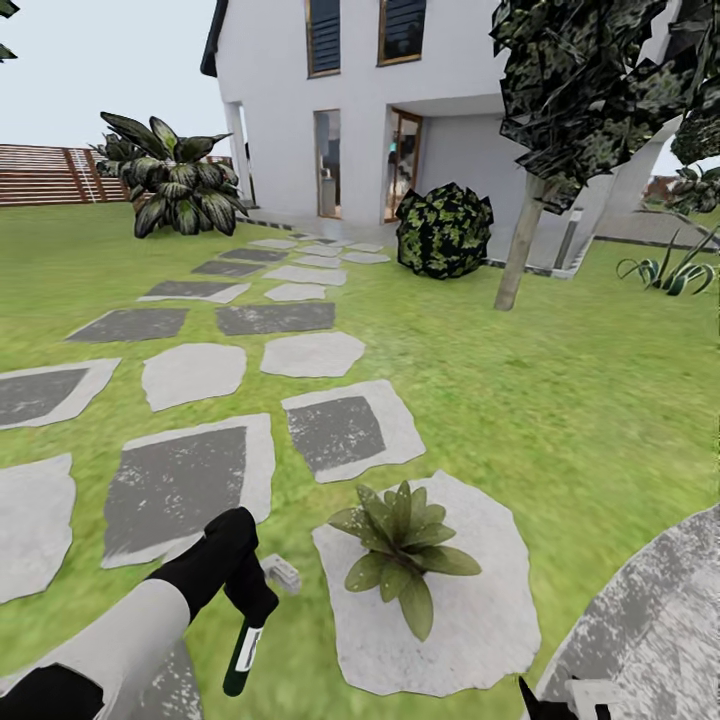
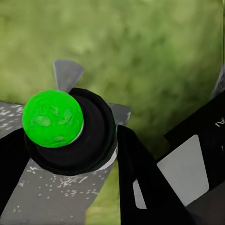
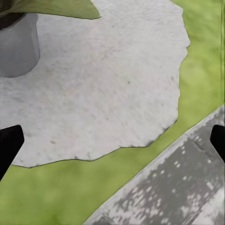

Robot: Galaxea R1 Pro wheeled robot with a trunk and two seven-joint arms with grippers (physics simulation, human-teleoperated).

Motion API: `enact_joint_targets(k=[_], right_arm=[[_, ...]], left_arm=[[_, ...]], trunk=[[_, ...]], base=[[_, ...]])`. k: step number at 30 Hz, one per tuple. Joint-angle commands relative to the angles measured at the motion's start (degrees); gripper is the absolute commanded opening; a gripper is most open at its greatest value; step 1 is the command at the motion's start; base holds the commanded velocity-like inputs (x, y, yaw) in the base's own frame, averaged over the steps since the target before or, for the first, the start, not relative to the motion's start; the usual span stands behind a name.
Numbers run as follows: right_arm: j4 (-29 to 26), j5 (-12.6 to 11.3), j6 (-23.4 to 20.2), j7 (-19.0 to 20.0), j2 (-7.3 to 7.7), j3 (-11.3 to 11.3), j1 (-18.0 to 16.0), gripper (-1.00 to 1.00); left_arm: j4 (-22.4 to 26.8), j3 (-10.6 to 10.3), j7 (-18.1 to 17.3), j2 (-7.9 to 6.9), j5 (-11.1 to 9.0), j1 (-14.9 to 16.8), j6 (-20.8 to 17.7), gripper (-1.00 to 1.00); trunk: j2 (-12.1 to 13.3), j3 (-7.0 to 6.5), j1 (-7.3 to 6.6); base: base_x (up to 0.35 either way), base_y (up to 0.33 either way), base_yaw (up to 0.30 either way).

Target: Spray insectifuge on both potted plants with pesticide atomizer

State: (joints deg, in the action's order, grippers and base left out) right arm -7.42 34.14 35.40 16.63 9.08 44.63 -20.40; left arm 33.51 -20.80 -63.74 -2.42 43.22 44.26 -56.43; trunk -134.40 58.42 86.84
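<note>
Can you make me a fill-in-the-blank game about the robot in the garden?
1. The atomizer is held by the ____ gripper.
2. The potted plant stands on a pale ____.
3. The plant's pot is the colour ____.
4. The house behind the round bush is painted ____.

Missing words: left; stone; grey; white

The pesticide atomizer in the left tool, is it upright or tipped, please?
Tipped: the pesticide atomizer hangs bottom-down and slanted from the left tool, its white label facing the head camera.
</note>
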Motion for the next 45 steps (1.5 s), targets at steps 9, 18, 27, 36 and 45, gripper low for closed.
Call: enact_joint_targets(k=[9, 18, 27, 36, 45], right_arm=[[0.0, 0.0, 0.1, 0.4, -0.03, 0.5, 0.0, 1.0], [0.0, 0.0, 0.1, 0.5, -0.03, 0.5, -0.1, 1.0], [0.0, 0.0, 0.1, 0.5, -0.03, 0.5, 0.0, 1.0], [0.0, 0.0, 0.1, 0.5, -0.03, 0.5, 0.0, 1.0], [0.0, 0.0, 0.1, 0.5, -0.03, 0.5, 0.0, 1.0]], left_arm=[[0.2, -0.2, -0.6, -0.04, 0.5, 0.0, -0.4, -1.0], [0.3, -0.1, -0.6, -0.04, 0.5, 0.0, -0.4, -1.0], [0.3, -0.1, -0.6, -0.04, 0.5, 0.0, -0.4, -1.0], [0.3, -0.3, -0.9, -0.22, 0.5, 0.1, -0.4, -1.0], [-0.4, -1.0, -1.3, -3.45, 0.9, 1.5, -0.4, -1.0]], trunk=[[0.0, 0.02, 0.0], [0.0, 0.0, 0.0], [0.0, 0.0, 0.0], [0.0, 0.0, 0.0], [0.0, 0.0, 0.0]], base=[[-0.008, -0.27, 0.085], [-0.071, -0.272, 0.045], [0.048, -0.272, 0.0], [0.134, -0.164, 0.0], [0.002, -0.002, 0.0]])
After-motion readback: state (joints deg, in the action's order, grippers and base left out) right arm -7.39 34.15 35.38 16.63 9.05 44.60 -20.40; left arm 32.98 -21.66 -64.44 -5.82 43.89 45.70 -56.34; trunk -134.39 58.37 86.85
